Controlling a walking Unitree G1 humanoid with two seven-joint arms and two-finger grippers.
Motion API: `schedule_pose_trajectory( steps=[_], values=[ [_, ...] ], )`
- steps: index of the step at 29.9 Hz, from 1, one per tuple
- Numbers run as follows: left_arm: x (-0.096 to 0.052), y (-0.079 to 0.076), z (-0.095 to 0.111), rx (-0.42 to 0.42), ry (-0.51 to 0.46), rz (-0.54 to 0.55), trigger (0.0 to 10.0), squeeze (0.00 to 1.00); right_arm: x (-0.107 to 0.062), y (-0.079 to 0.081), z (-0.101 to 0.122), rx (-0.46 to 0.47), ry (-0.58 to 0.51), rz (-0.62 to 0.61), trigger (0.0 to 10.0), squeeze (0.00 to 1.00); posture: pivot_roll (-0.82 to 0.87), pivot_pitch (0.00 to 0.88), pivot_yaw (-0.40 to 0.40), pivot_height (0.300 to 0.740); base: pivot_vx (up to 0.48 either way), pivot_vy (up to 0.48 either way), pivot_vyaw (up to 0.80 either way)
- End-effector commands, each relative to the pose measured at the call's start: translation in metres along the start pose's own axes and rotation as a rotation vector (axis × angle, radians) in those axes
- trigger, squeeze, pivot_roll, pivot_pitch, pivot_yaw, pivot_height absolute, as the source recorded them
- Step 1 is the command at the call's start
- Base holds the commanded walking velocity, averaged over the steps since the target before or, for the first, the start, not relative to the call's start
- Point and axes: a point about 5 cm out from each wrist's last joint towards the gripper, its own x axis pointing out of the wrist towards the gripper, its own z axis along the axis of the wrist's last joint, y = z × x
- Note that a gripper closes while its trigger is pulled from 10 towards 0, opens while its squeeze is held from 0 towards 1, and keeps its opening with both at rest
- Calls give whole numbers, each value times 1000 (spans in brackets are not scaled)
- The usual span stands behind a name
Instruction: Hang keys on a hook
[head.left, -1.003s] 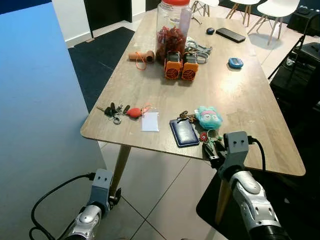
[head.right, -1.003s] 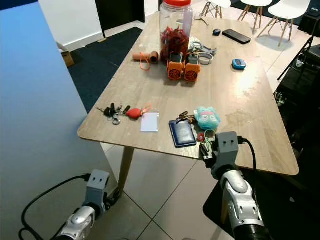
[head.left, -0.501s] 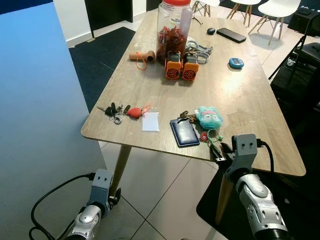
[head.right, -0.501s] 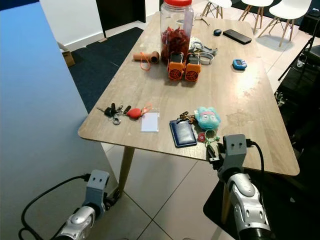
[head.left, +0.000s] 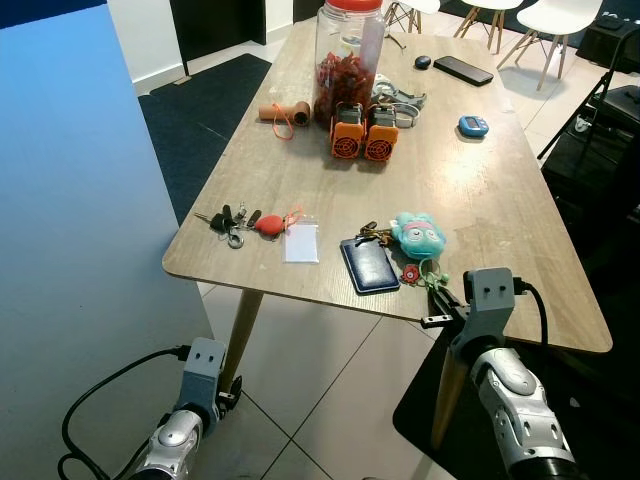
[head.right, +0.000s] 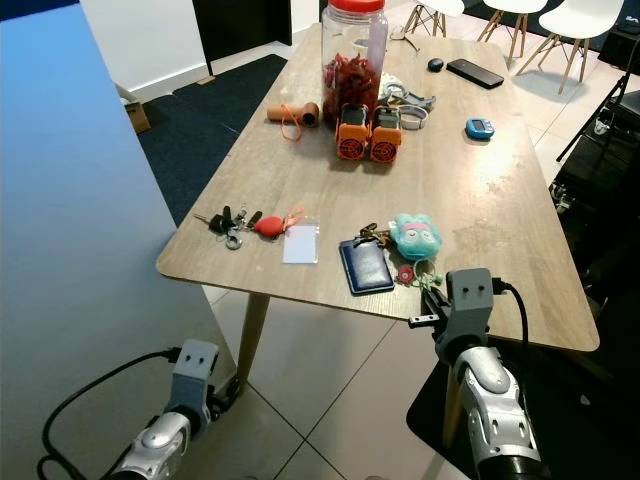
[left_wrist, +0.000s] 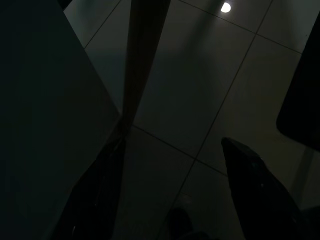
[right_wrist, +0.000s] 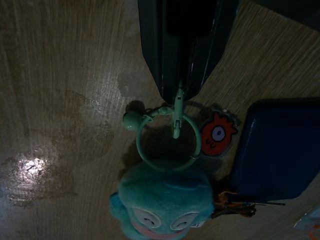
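the right gripper (right_wrist: 178, 97) is held at the near edge of the wooden table (head.left: 480, 190), its fingers closed, apparently pinching the clasp of the mint-green key ring (right_wrist: 168, 142). the ring lies on the table, joined to a teal plush toy (head.left: 417, 234), beside a navy card holder (head.left: 368, 264). white chairs (head.left: 548, 22) are seen beyond. the left gripper (left_wrist: 175, 200) hangs idle above the tiled floor (left_wrist: 215, 75), fingers spread apart.

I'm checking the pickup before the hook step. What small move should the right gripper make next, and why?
Probably lift the right gripper slightly, straight up. In the right wrist view its fingers look shut on the clasp of the green ring, while the teal plush and the red charm lie on the table. A small rise would test the hold.
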Motion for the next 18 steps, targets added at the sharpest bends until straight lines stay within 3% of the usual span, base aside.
schedule_pose_trajectory(
  steps=[1,2,5,6,9,10,11,14,17,18],
  values=[
    [-3,4,-5,13,20,5,10000,0,-1,-6,0,8,4,-29,8941,0,56,60,-21,740,0,0,0],
    [-3,5,-5,13,20,5,10000,0,-1,-7,3,9,-9,-33,0,0,56,60,-21,740,0,0,0],
    [-3,5,-5,13,21,5,10000,0,4,-15,34,-1,-126,-66,0,0,56,61,-21,740,0,0,0],
    [-3,5,-5,13,21,5,10000,0,5,-19,45,7,-165,-85,9333,0,57,61,-21,740,0,0,0],
    [-3,5,-5,12,21,5,10000,0,6,-21,51,15,-185,-97,9333,0,57,61,-21,740,0,0,0],
    [-3,5,-5,12,21,5,10000,0,6,-38,84,65,-318,-203,10000,0,55,62,-20,740,0,0,0],
    [-3,5,-5,12,21,5,10000,0,6,-38,84,65,-318,-203,10000,0,55,62,-20,740,0,0,0],
    [-3,4,-5,11,20,6,10000,0,-8,-80,124,147,-507,-443,10000,0,57,61,-23,740,0,0,0],
    [-3,4,-5,8,21,8,10000,0,-33,-127,132,180,-582,-670,10000,0,57,59,-27,740,0,0,0],
    [-3,4,-5,8,21,8,10000,0,-33,-127,132,180,-582,-670,10000,0,57,59,-27,740,0,0,0]
  ],
)
